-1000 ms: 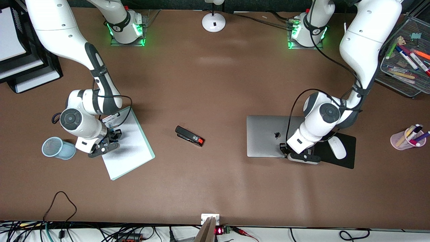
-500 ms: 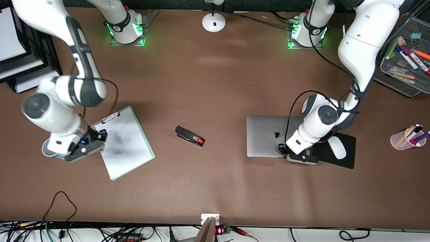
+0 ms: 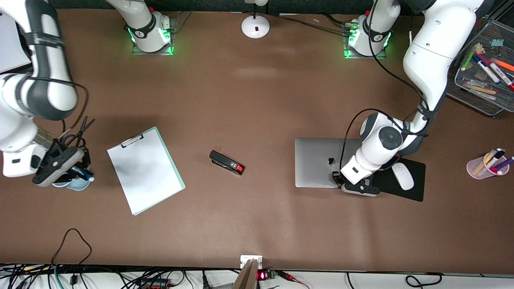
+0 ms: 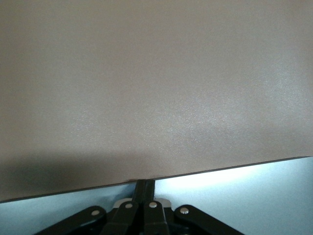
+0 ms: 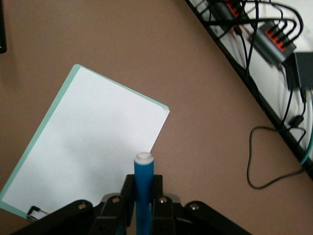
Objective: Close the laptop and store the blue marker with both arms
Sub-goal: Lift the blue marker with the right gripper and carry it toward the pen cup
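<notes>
The laptop (image 3: 317, 162) lies closed, its silver lid with the dark logo facing up. My left gripper (image 3: 358, 188) is shut and empty, its fingertips at the lid's edge nearest the front camera. In the left wrist view the pale lid (image 4: 234, 196) meets the brown table (image 4: 146, 88) at my shut left gripper (image 4: 145, 188). My right gripper (image 3: 74, 170) is shut on the blue marker (image 5: 144, 178), held over a pale blue mesh cup (image 3: 78, 184) at the right arm's end. The marker's whitish end points away from the right gripper (image 5: 143, 185).
Black scissors (image 3: 78, 130) lie beside the cup. A clipboard with white paper (image 3: 144, 170) lies toward the middle and also shows in the right wrist view (image 5: 88, 147). There are also a black stapler (image 3: 226, 162), a mouse (image 3: 402, 176) on a black pad, a pink pen cup (image 3: 484, 165) and a mesh tray of markers (image 3: 482, 96).
My right arm has swung off the clipboard toward its end of the table with the marker and is now over the mesh cup. The scissors have come into view. The left gripper has barely moved.
</notes>
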Controlling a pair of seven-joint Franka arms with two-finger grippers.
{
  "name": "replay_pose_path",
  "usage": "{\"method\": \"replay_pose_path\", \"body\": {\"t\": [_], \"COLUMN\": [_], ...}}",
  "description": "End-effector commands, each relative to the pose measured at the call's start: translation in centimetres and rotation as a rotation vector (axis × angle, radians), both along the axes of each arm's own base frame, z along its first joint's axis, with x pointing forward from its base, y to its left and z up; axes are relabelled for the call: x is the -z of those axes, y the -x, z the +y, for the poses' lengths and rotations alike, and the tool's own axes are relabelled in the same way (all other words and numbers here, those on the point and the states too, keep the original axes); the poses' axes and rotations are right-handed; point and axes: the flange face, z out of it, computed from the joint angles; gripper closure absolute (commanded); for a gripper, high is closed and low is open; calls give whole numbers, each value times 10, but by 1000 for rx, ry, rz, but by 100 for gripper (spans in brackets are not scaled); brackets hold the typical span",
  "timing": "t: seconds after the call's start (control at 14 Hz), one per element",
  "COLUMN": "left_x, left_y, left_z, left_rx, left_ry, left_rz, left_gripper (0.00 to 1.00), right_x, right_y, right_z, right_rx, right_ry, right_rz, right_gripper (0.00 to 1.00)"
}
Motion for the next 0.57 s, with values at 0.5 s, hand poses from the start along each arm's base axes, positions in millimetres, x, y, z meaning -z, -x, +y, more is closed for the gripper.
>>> {"method": "replay_pose_path", "body": {"t": [0.5], "left_x": [-42], "left_y": [-10], "left_z": [9], "left_rx": [19], "left_ry": [-60], "left_rz": [10], "left_gripper": [100], "right_x": [27], "right_y": [-3], "right_z": [-113], "right_rx": [-398], "right_ry": [-366], "right_rz": [-82], "right_gripper": [93]}}
